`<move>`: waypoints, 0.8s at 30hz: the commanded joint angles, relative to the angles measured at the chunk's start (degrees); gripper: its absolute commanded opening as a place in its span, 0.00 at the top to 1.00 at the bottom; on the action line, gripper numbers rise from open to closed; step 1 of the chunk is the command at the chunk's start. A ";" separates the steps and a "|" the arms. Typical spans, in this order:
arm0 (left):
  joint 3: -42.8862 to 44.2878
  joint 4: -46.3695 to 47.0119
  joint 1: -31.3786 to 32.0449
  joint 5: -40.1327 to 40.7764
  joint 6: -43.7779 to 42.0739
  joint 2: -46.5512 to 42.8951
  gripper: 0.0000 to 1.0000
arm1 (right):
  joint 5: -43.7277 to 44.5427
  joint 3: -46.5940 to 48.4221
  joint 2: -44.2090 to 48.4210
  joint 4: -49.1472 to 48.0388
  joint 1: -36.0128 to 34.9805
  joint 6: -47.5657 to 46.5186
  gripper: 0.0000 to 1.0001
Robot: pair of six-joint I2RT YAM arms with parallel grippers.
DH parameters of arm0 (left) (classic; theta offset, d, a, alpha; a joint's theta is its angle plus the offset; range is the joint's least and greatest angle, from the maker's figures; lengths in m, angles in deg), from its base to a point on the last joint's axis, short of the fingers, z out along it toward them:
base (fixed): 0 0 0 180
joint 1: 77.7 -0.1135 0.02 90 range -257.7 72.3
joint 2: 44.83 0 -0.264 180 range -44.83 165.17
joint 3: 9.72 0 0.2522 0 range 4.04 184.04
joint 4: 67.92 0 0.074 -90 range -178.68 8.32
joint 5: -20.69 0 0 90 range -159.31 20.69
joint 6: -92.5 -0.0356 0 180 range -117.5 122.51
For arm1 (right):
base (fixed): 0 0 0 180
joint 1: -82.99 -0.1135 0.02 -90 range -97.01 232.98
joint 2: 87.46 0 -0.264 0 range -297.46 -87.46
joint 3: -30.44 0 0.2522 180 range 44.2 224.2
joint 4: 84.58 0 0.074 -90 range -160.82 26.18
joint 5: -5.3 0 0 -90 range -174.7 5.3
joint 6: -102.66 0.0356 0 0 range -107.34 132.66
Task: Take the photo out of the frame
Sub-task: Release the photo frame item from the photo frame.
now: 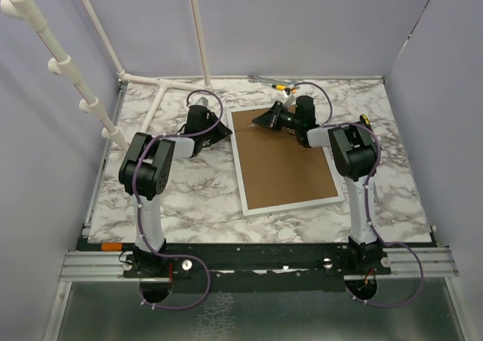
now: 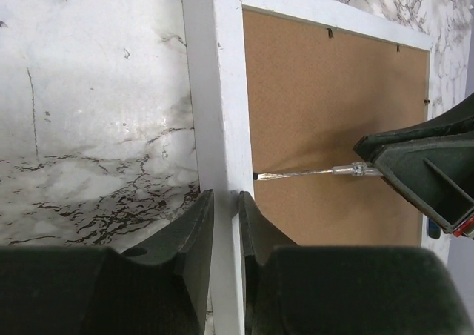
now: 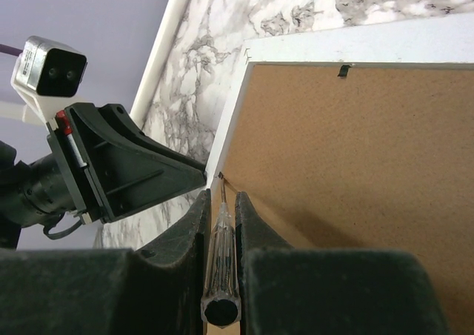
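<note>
A: Entry for the frame (image 2: pixel 215 90)?
B: White, smooth, satin paint. Its backing board (image 2: pixel 333 105): brown fibreboard, matt, fine-grained.
A: Other items?
B: One screwdriver (image 3: pixel 221 253): clear glossy plastic handle, bright metal shaft. One tabletop (image 2: pixel 89 90): marble-look, smooth. The left gripper (image 2: pixel 226 201): black matt plastic.

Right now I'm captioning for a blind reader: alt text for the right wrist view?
The right tool grips a clear-handled screwdriver, its tip at the edge of the brown back of the face-down frame; the left tool points at that spot.
</note>
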 commanded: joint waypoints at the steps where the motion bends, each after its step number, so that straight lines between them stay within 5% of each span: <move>1: 1.49 0.95 -0.41 -1.69 0.44 1.20 0.80 | -1.39 0.87 -2.49 -1.29 -0.52 0.51 0.99; 24: 2.67 -0.47 -0.67 -1.85 -0.57 2.58 0.86 | -0.65 -3.44 -0.73 -7.19 0.36 2.83 0.99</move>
